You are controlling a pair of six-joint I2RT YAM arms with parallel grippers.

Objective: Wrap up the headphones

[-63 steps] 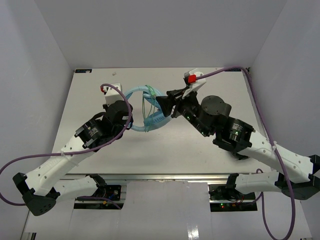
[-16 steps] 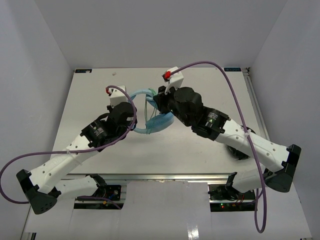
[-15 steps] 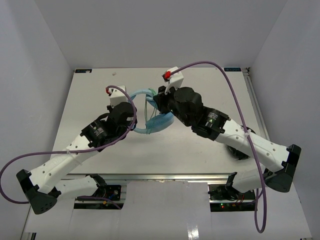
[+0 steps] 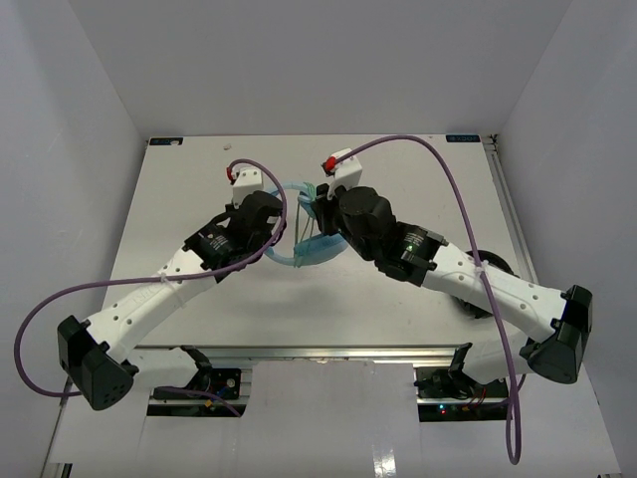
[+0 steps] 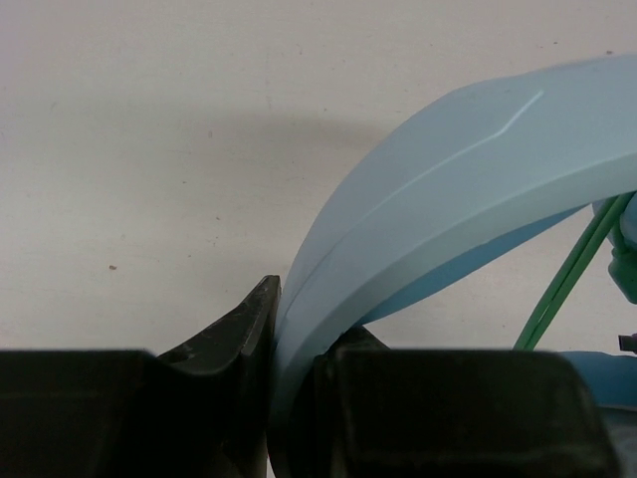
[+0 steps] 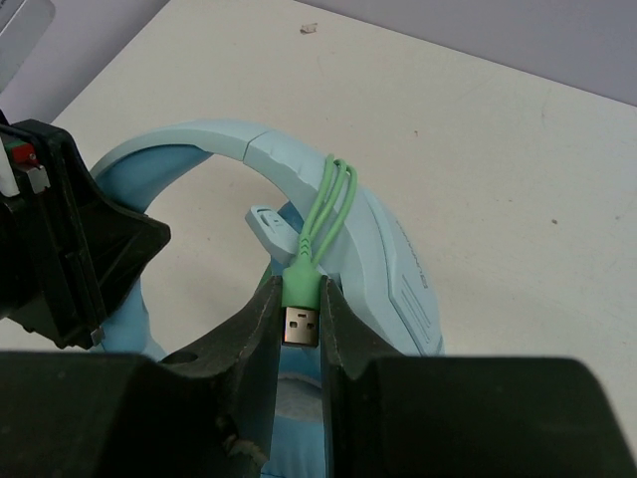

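The light blue headphones (image 4: 299,221) are held up above the middle of the table between both arms. My left gripper (image 4: 280,213) is shut on the wide headband (image 5: 438,189), which runs up and right from between the jaws. My right gripper (image 4: 318,211) is shut on the green USB plug (image 6: 301,304) of the pale green cable (image 6: 328,194). Three strands of cable lie across the headband (image 6: 229,144). An earcup (image 6: 393,279) sits just beyond the right fingers. The green cable also shows in the left wrist view (image 5: 572,274).
White walls stand around the white table (image 4: 418,289) on three sides. Purple hoses (image 4: 438,164) arc over both arms. The left gripper body (image 6: 70,239) is close at the left of the right wrist view.
The right gripper has come down over the headphones with the plug. The left arm has come down a little, still holding the headband.
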